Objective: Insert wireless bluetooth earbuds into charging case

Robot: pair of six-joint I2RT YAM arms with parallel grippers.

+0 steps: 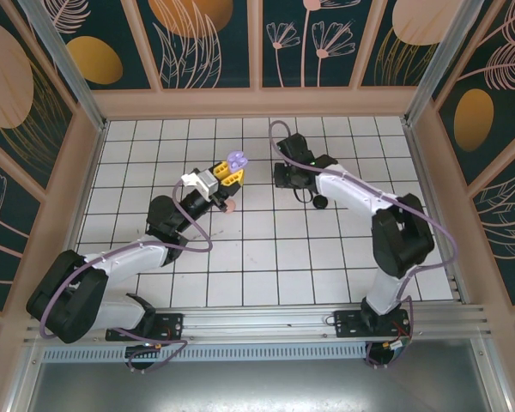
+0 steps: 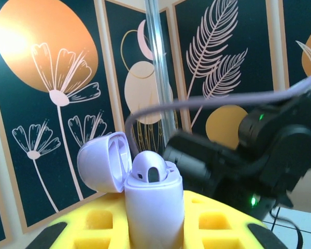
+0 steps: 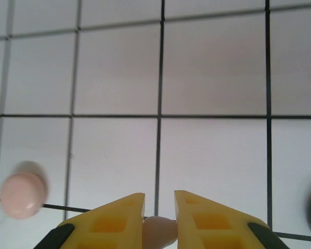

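The left pincer (image 1: 227, 175) is clenched on the body of the lilac case (image 2: 153, 207) and holds it upright above the bench (image 1: 326, 257) with the lid hinged open to one side. One lilac earbud (image 2: 148, 169) is seated in the case, its rounded head standing above the rim; whether the second socket is filled cannot be told from the wrist view. The right pincer (image 3: 159, 196) hangs low over the tiles, its jaws drawn in on a small pale earbud (image 3: 159, 229) lodged between them; pink or lilac cannot be told. A pink case (image 3: 23, 194) lies on the bench just beside the left pincer, and a black case (image 1: 320, 202) lies near the right arm; the state of their lids and contents is not visible. Judged progress: early, with one earbud inserted, one in the grasp and awaiting transfer, and the remaining pairs not yet handled as far as can be seen. No brand, label or writing is readable on any case, earbud or pincer
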